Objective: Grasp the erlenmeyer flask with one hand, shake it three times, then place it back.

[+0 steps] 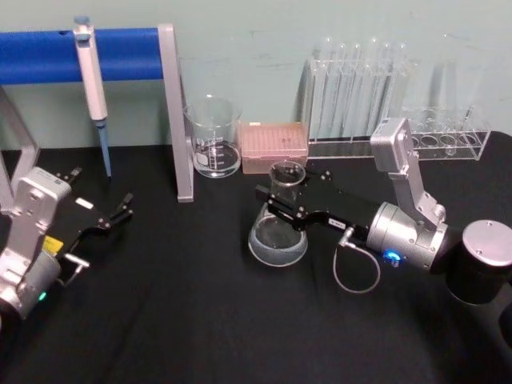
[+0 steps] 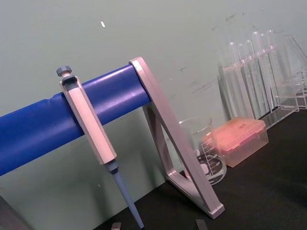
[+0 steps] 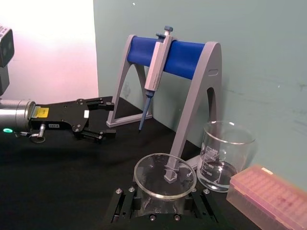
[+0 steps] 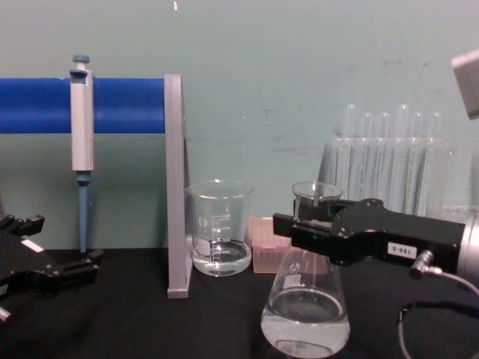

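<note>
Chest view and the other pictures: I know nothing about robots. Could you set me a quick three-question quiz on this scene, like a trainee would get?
1. Multiple choice: where on the erlenmeyer flask is the right gripper closed? A the wide base; B the narrow neck; C the label.
2. True or false: the flask is completely empty.
3. Fill in: the left gripper, off to the left above the black table, has its fingers ____.

Key: 1 B. 2 False, a little clear liquid sits in its base. 3 open.
</note>
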`<action>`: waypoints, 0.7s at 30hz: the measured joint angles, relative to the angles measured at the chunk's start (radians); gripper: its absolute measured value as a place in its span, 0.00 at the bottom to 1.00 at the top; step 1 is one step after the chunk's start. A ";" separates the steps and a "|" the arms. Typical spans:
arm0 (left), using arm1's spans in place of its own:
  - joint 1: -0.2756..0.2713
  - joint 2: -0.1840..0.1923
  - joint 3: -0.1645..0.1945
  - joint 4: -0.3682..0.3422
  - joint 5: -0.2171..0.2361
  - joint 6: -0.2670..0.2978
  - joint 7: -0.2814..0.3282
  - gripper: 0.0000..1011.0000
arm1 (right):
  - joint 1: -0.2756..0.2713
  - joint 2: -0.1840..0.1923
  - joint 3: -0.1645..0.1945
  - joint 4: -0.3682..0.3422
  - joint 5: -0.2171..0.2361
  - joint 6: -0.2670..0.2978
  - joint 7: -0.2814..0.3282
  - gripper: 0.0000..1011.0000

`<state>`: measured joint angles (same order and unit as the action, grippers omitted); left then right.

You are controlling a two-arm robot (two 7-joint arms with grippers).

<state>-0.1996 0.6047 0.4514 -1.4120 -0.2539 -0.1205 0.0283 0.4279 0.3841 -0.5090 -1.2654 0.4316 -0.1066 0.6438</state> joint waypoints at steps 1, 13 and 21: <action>0.000 0.000 0.000 0.000 0.000 0.000 0.000 0.99 | 0.001 -0.001 -0.001 0.004 0.000 -0.001 0.002 0.45; 0.000 0.000 0.000 0.000 0.000 0.000 0.000 0.99 | 0.012 -0.016 -0.011 0.051 -0.008 -0.014 0.009 0.45; 0.000 0.000 0.000 0.000 0.000 0.000 0.000 0.99 | 0.015 -0.026 -0.014 0.074 -0.010 -0.017 0.013 0.45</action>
<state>-0.1995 0.6047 0.4514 -1.4120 -0.2539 -0.1205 0.0283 0.4434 0.3580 -0.5227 -1.1912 0.4219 -0.1232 0.6572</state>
